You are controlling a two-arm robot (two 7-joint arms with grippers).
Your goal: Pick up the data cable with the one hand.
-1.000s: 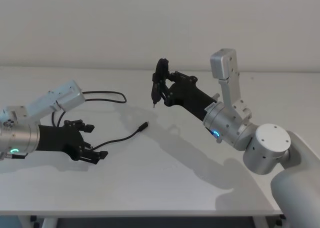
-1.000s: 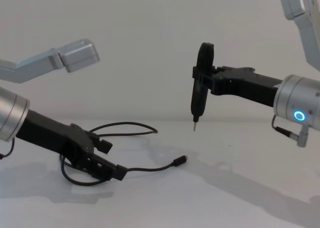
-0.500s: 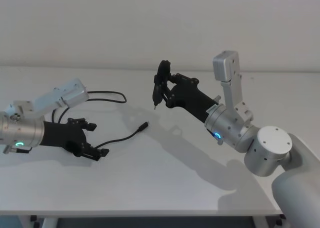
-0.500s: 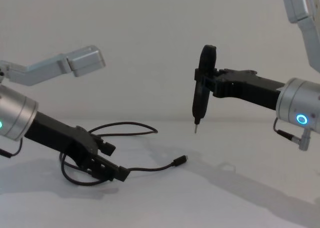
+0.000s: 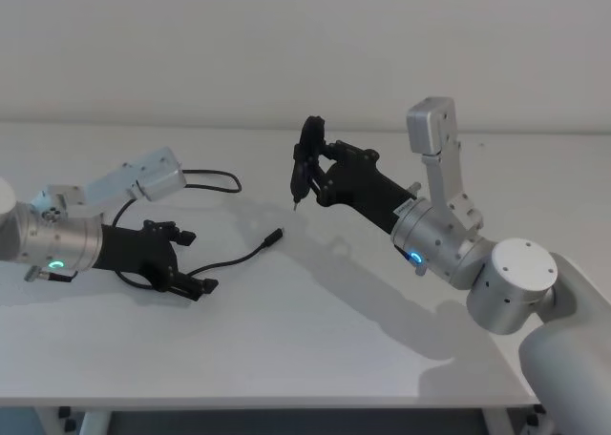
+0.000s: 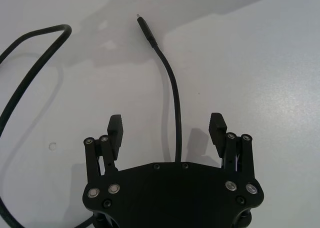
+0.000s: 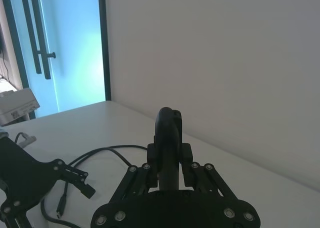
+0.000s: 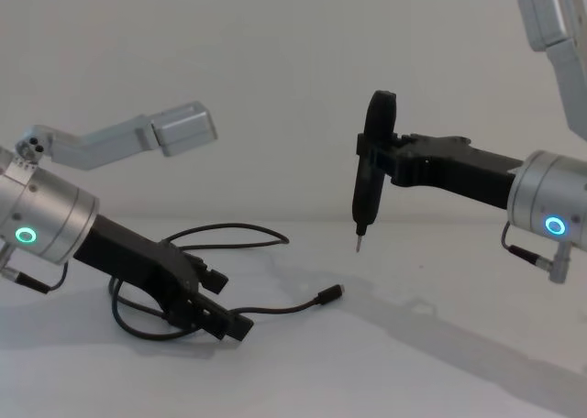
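L tool: I read fingers spread, low over the counter | cable: looped flat on the counter, one strand passing between those fingers, plug beyond them | R tool: raised, clamped on probe, tip down.

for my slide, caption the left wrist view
Open left gripper straddles the data cable lying on the white table

Left of centre in the head view, the data cable runs behind the left gripper, which hides part of its loop. In the right wrist view, the right gripper covers the lower end of the black tool.
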